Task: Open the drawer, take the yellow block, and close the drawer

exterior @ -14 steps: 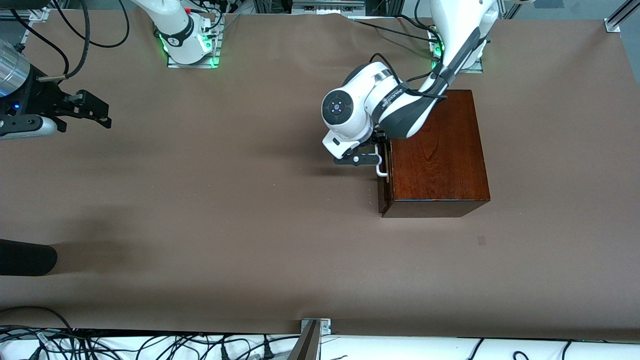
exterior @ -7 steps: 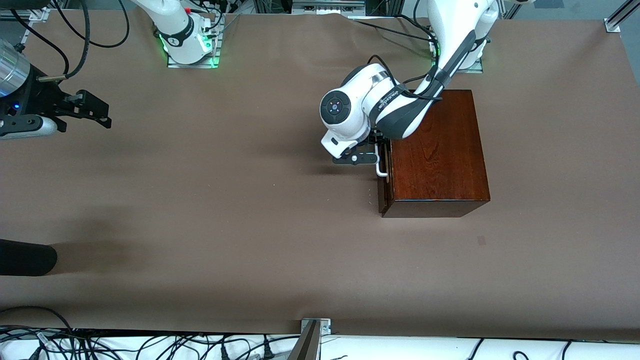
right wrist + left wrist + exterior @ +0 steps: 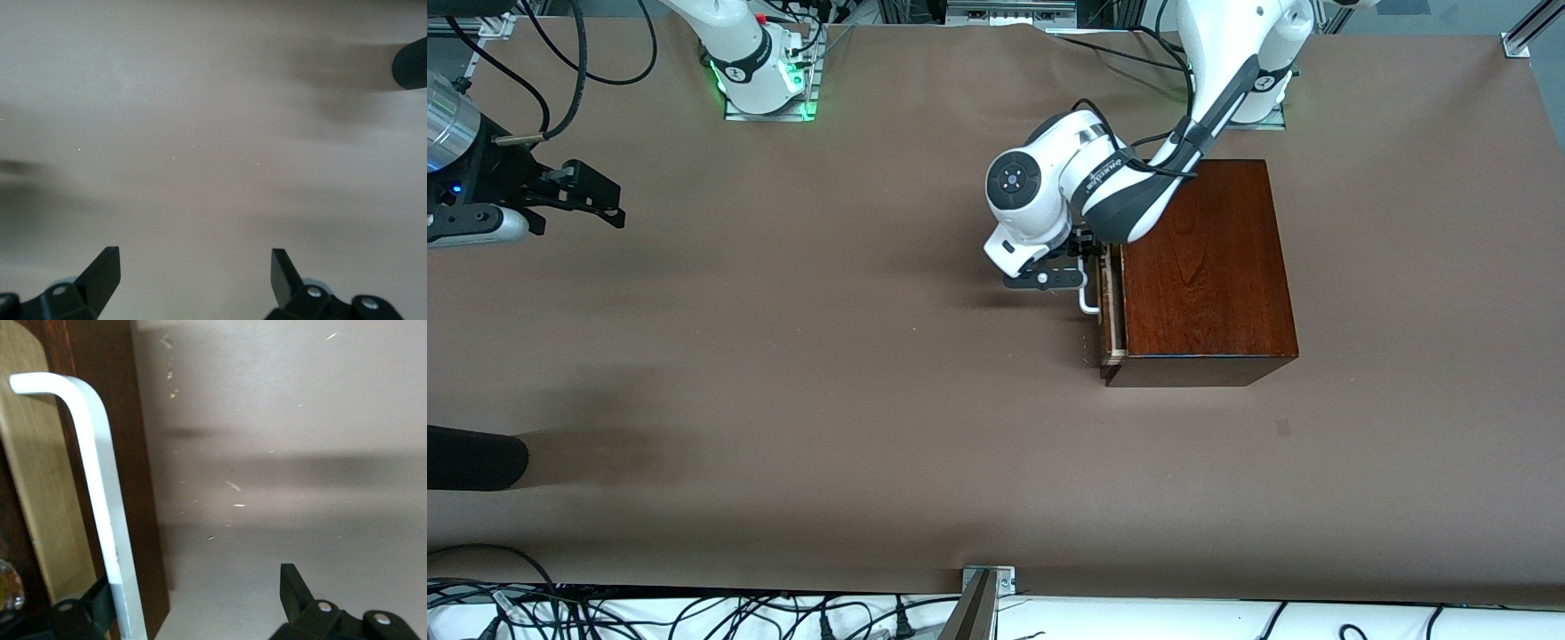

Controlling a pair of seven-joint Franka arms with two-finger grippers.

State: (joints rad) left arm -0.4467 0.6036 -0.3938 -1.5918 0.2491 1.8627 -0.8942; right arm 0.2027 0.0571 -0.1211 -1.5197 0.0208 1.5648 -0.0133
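Observation:
The dark reddish-brown wooden box point(image 3: 1200, 267) stands near the left arm's base. Its drawer point(image 3: 1110, 311) is out a little, showing a thin pale strip of interior. The white bar handle point(image 3: 1087, 300) also shows in the left wrist view point(image 3: 100, 493). My left gripper point(image 3: 1085, 262) is open at the drawer front, and the handle runs just inside one finger point(image 3: 93, 607) in the left wrist view, where the gripper point(image 3: 197, 590) is wide apart. The yellow block is hidden. My right gripper point(image 3: 591, 197) waits open and empty over the right arm's end of the table, seen open in its wrist view point(image 3: 193, 267).
A black rounded object point(image 3: 471, 458) juts in at the table's edge toward the right arm's end, nearer the front camera; it also shows in the right wrist view point(image 3: 410, 63). Brown table cover point(image 3: 827, 356) spreads between the box and the right gripper.
My left gripper has moved away from the box toward the right arm's end, taking the handle along. The drawer has slid out slightly and a pale strip now shows. The right arm has not moved.

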